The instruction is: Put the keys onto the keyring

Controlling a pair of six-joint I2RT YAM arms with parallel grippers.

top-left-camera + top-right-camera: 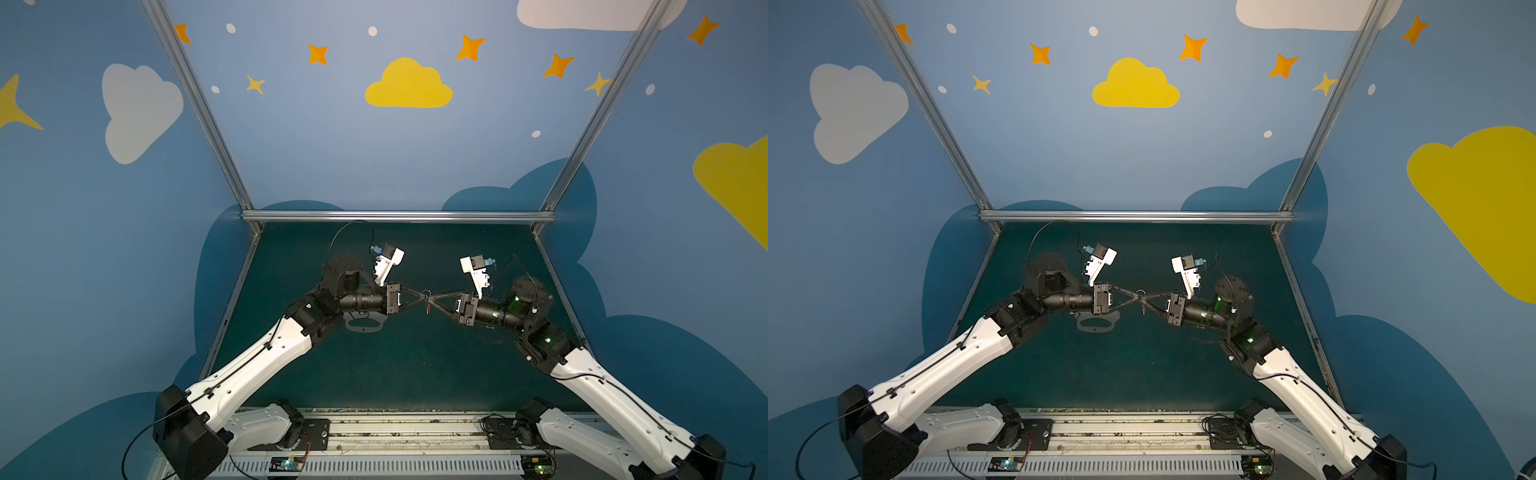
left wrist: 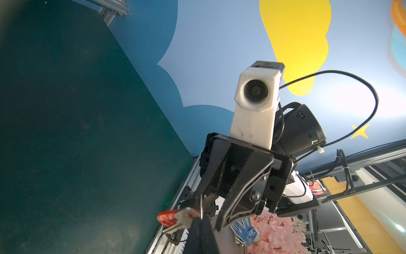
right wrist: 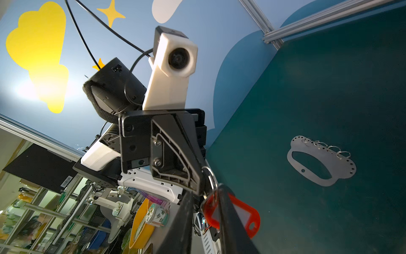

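keys [image 2: 178,217], a small silver key joined to a red tag, hang in the air over the middle of the table [image 1: 374,374], at the spot where the two grippers meet tip to tip. in both top views they show only as a red speck under the crossing fingers.

the left gripper [image 3: 201,187] is clamped tight on the keyring [image 3: 210,176], which sticks out past its tips as a thin wire loop. the loop meets the tag's end and the key's head. whether it is threaded through them cannot be told.

the right gripper [image 2: 208,212] points in from the opposite side. its fingers [image 3: 228,224] are a narrow gap apart, with the tag's ringed end in that gap and the rest of the tag behind one finger. whether they press on the keys cannot be told.

a flat grey plate [image 3: 296,144] lies on the table, partly hidden under the left wrist in both top views. spare rings [image 3: 334,149] sit in a row in holes along its edge. the plate lies apart from the keys.
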